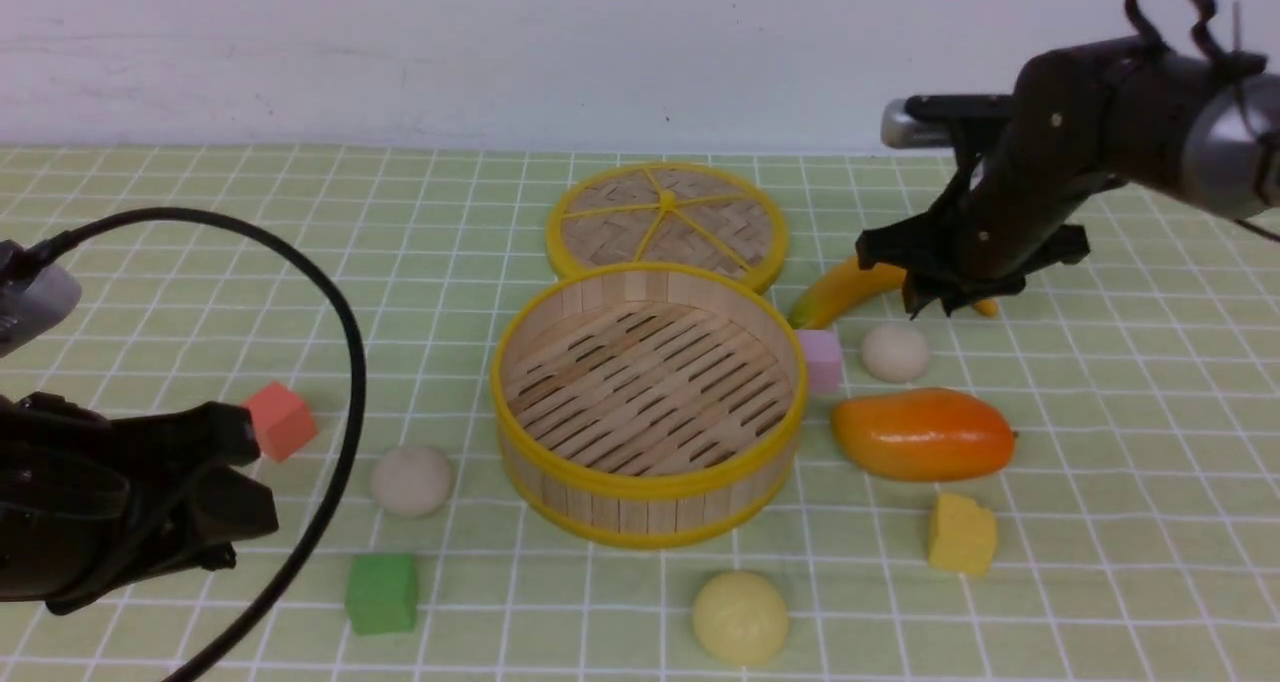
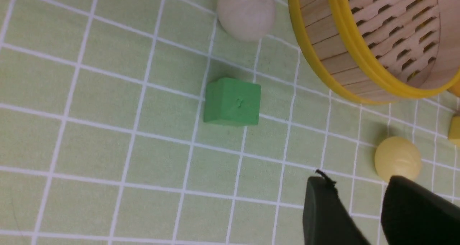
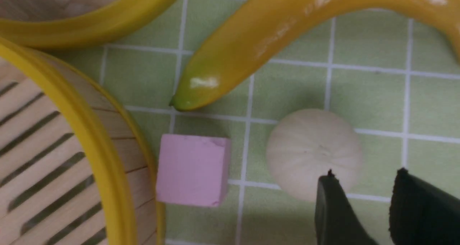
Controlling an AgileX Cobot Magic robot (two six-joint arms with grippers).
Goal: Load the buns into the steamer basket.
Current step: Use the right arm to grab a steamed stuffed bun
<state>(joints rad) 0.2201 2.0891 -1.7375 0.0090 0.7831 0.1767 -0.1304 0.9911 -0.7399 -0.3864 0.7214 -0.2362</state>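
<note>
- My right gripper (image 1: 945, 307) hangs over the far right part of the table (image 1: 1100, 462), just above a white bun (image 1: 895, 352) that lies between the banana (image 1: 845, 290) and the mango (image 1: 922, 434). I place it there because this bun is the one closest to that arm.
- Its jaws stand parted with nothing between them. In the wrist view the bun sits just ahead of the tips, not yet enclosed.
- The pink cube (image 1: 822, 359) sits between that bun and the basket (image 1: 640, 510), right against the wall. I therefore judge the bun needs lifting over the rim, not pushing.
- My left gripper (image 1: 250, 477) waits raised near the table's left edge, jaws parted and empty. It points toward the second white bun (image 1: 411, 481), which lies between the red cube (image 1: 282, 420) and the green cube (image 1: 382, 592).
- The yellow bun (image 1: 740, 617) lies near the table's near edge, in front of the basket and apart from it.
- The basket stands mid-table with a bare floor. The lid (image 1: 665, 212) lies flat just behind it, which leaves the top open for dropping buns in.
- All three buns are outside, so the task looks to be at its start.
</note>
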